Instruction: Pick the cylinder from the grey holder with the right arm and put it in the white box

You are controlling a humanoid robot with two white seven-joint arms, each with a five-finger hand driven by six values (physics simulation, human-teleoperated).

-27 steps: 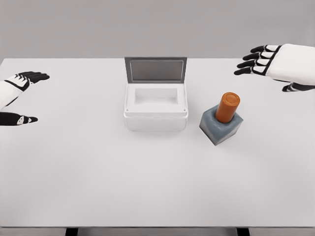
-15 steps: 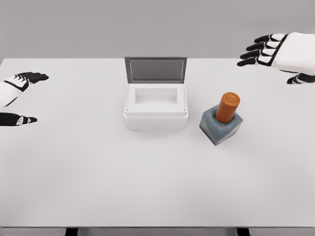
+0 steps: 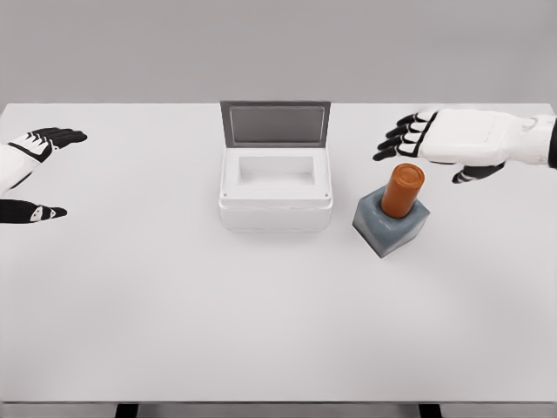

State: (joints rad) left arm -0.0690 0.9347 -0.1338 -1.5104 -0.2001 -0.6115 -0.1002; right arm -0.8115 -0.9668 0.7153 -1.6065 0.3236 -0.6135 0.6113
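The desk [image 3: 174, 305] carries every work item, all below the right hand [image 3: 435, 144].

The white box [image 3: 276, 193] sits to the left of the right hand and nearer the robot, well apart from it. Its lid [image 3: 275, 124] stands raised at the far side, so the cavity is open from above — ready to receive a part lowered in.

The grey holder [image 3: 391, 223] stands just beneath the right hand, slightly toward the robot. It keeps the cylinder [image 3: 403, 190] tilted a little and with its upper part exposed, which leaves room for a grasp around the sides.

The cylinder is seated in the holder, its orange top close under the right hand's fingers but not touching them.

The right hand hovers with fingers extended and spread, thumb held apart, holding nothing — a pre-grasp posture, judged suited to closing around the cylinder.

The left hand [image 3: 30, 178] rests at the far left, fingers relaxed, empty.
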